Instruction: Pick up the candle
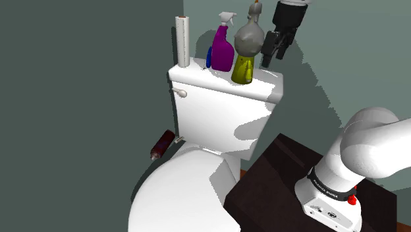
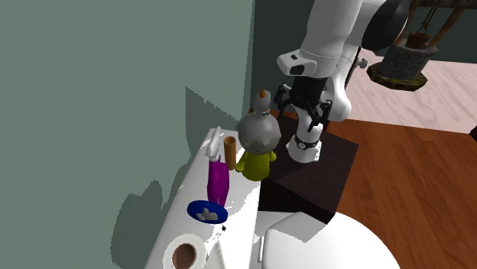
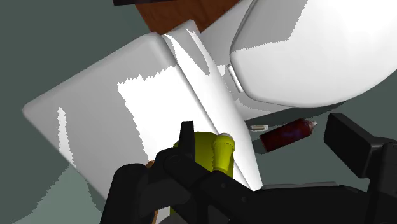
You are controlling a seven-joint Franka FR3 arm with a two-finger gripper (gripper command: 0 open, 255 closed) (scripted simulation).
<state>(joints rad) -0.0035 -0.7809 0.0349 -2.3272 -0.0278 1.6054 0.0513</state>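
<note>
Candle, as I read it, means the upright figure with a round grey body, yellow-green base and small orange tip. It stands on the white toilet tank lid toward the shoulder view's right end. A purple spray bottle stands just to its left, and in the second exterior view a plain orange-brown cylinder is just beside it on the wall side.

The black two-finger tool hangs over the right end of the lid, close beside the candle but apart from it, at about the height of its grey body. Its fingers are spread and hold nothing. In the wrist view the yellow-green base sits between the fingers, close against one of them.

The candle's long axis is vertical and it lies to the shoulder view's left of the tool. I judge the coming move to be up and to the shoulder view's left, to bring the tool over the candle's top.
</note>
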